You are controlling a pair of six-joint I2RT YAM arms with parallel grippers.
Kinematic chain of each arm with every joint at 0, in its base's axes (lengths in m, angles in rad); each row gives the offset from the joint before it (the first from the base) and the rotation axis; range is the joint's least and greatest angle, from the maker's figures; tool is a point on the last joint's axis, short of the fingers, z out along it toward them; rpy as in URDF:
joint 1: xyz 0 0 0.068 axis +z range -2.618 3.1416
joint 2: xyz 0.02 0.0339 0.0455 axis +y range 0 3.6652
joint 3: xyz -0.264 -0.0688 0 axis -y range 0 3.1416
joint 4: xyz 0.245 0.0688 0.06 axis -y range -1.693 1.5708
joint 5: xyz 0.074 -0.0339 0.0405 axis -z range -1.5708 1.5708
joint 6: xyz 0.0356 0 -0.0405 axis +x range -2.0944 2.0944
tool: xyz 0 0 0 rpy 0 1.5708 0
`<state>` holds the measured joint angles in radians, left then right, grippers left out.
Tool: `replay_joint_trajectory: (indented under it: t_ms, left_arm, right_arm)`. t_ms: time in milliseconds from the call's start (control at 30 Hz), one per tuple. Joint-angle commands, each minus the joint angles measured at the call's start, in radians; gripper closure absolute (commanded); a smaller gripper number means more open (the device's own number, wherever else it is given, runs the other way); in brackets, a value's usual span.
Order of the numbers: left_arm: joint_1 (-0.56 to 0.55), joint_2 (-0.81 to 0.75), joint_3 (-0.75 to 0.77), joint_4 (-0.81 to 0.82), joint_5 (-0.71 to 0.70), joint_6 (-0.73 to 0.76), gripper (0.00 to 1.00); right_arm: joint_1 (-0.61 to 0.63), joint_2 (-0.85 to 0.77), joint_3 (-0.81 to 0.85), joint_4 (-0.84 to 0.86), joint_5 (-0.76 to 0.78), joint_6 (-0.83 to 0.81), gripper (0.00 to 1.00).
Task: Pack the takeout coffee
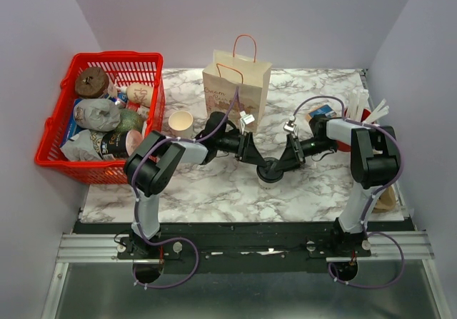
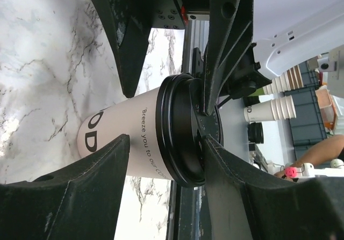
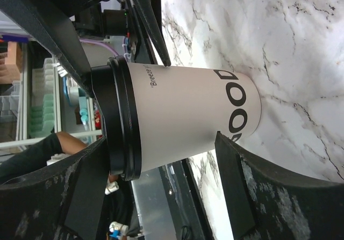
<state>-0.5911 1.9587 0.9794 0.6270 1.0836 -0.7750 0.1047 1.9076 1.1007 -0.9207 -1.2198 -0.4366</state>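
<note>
The takeout coffee, a whitish paper cup with black lettering and a black lid, stands upright on the marble table between the two arms. My left gripper reaches it from the left and my right gripper from the right. In the left wrist view the cup lies across the open left gripper. One finger touches the lid top and the other is low beside the cup wall. In the right wrist view the cup sits between the fingers of the open right gripper.
A cream paper bag with red handles stands open behind the cup. A tan paper cup stands left of the bag. A red basket of packaged goods fills the back left. A red holder of sticks and sachets sits at the right.
</note>
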Motion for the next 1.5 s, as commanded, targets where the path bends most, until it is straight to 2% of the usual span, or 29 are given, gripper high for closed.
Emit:
replay_joint_trajectory:
  t_ms: [0, 133, 267, 467, 567, 700, 867, 1033, 1167, 1467]
  left_arm:
    - [-0.012, 0.085, -0.044, 0.012, -0.062, 0.028, 0.37]
    - [-0.015, 0.027, -0.033, 0.039, -0.054, 0.034, 0.35]
    - [-0.007, -0.035, -0.002, 0.063, -0.047, 0.011, 0.31]
    - [0.017, -0.073, 0.028, 0.100, -0.031, -0.059, 0.27]
    - [0.028, -0.092, 0.021, 0.085, -0.046, -0.053, 0.27]
    - [0.042, -0.142, -0.013, -0.028, -0.106, -0.021, 0.28]
    - [0.037, -0.181, -0.071, -0.020, -0.087, -0.021, 0.28]
    - [0.019, -0.178, -0.107, -0.024, -0.083, 0.025, 0.27]
    - [-0.004, -0.172, -0.091, -0.095, -0.093, 0.101, 0.25]
    - [-0.042, -0.092, -0.056, -0.110, -0.076, 0.134, 0.25]
  right_arm:
    - [0.007, 0.031, -0.019, 0.131, 0.131, 0.012, 0.18]
    - [0.007, -0.019, -0.042, 0.140, 0.105, -0.010, 0.16]
    - [0.009, -0.113, -0.061, 0.155, 0.069, -0.036, 0.08]
    - [0.007, -0.133, 0.011, 0.099, 0.010, -0.062, 0.02]
    - [0.006, -0.124, 0.053, 0.059, 0.014, -0.083, 0.01]
    - [0.003, -0.120, 0.076, 0.013, 0.058, -0.103, 0.01]
    - [-0.014, -0.108, 0.065, 0.005, 0.051, -0.082, 0.01]
    - [-0.014, -0.016, 0.103, 0.008, 0.020, -0.067, 0.02]
    - [-0.014, 0.001, 0.122, 0.016, 0.005, -0.056, 0.02]
    - [-0.013, 0.039, 0.082, 0.055, -0.024, -0.018, 0.03]
